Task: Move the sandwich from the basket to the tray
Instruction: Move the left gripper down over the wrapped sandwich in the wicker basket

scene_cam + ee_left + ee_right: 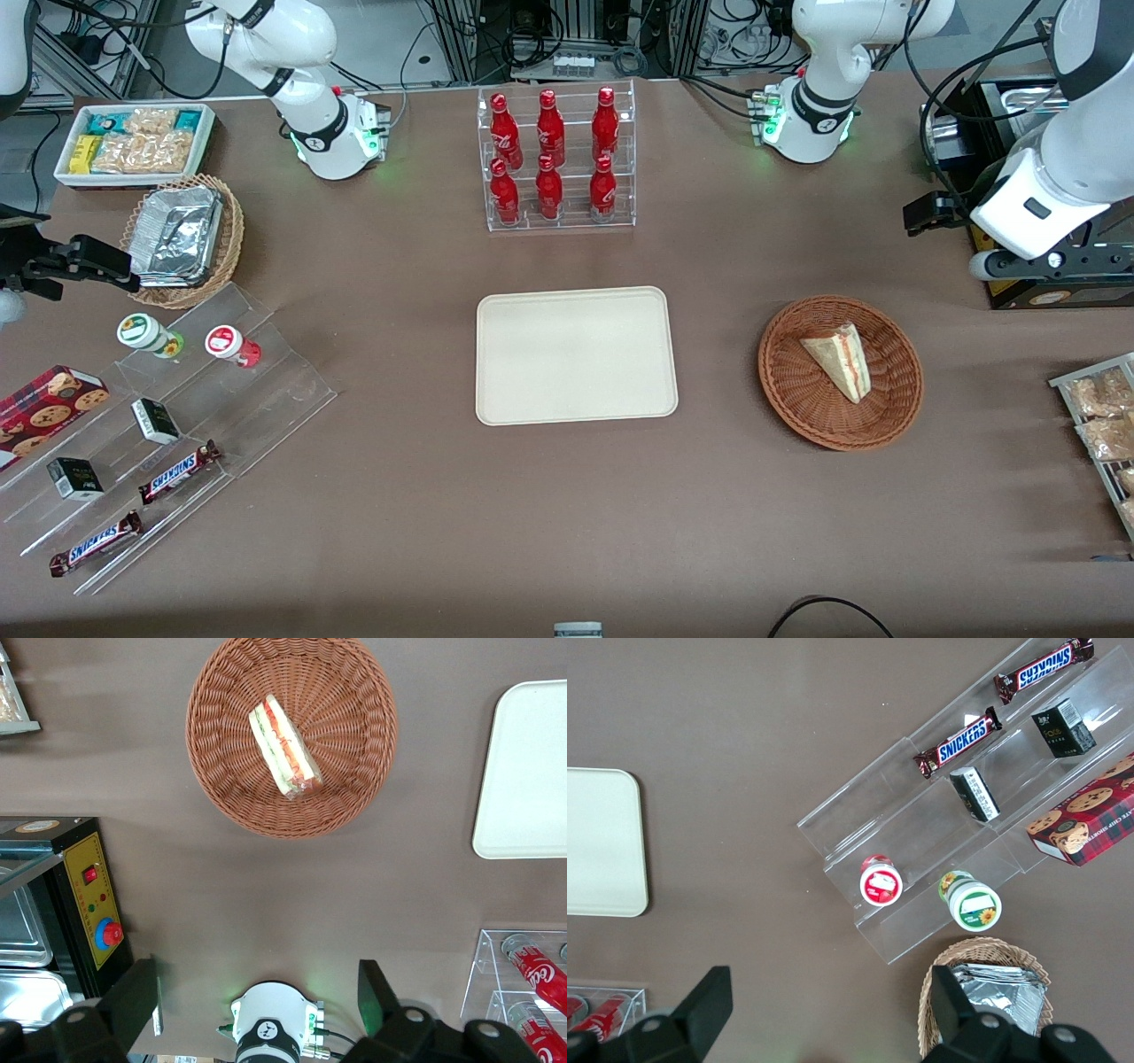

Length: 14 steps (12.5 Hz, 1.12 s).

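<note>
Snickers bars (96, 543) lie on the lowest steps of a clear acrylic stand (283, 390) at the table's near corner toward the parked arm's end. Two small dark boxes (74, 478) and a red cookie box (49, 403) sit on the steps above them. Higher on the stand are a green-lidded cup (146, 334) and a red-lidded cup (229, 343). At the working arm's end, a wire rack (1059, 383) of snack packets reaches the table edge.

The tray (576, 354) lies flat and bare in the middle of the table. Beside it, toward the working arm's end and well apart from it, is the basket (797, 390). The sandwich (840, 359) lies on its side in the basket, and its layered cut edge faces the working arm's end.

Farther from the camera than the basket, the gripper (257, 983) hangs above the table. Its fingers (142, 997) are spread wide and hold nothing, well clear of the sandwich. A black box with a yellow control panel (93, 912) stands near it at the table's edge.

Farther than the tray, six red cola bottles (550, 133) stand upright in a clear two-tier rack (560, 221). Toward the parked arm's end, a tan wicker basket (232, 239) holds foil containers (177, 232). A white bin (208, 133) of snack packets sits at the far corner.
</note>
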Motion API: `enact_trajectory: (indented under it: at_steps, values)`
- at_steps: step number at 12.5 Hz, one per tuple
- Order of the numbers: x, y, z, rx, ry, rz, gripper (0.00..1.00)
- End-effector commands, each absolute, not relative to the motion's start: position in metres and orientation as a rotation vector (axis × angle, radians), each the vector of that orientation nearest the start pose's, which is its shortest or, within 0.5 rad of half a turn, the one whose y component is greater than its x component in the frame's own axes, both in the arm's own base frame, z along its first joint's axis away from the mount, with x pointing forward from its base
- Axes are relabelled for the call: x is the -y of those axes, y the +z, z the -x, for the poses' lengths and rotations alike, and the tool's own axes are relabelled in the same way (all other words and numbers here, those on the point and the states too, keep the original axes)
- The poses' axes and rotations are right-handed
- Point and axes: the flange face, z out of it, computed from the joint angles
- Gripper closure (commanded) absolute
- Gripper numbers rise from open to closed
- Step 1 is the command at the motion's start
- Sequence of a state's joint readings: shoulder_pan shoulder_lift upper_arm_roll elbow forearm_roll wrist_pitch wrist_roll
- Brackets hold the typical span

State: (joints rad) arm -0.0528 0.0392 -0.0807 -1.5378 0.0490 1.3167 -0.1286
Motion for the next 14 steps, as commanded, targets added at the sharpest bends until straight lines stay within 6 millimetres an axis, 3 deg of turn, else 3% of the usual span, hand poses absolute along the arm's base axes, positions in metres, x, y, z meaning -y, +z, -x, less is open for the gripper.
enact_trajectory:
  at_steps: [1,3,12,14]
  values:
    - [0.064,0.608,-0.529,-0.013,0.388,3.059,0.00]
    - [0.064,0.601,-0.534,-0.012,0.383,3.064,0.00]
    - [0.065,0.462,-0.584,-0.031,0.299,3.055,0.00]
    - [0.064,0.440,-0.592,-0.009,0.303,3.055,0.00]
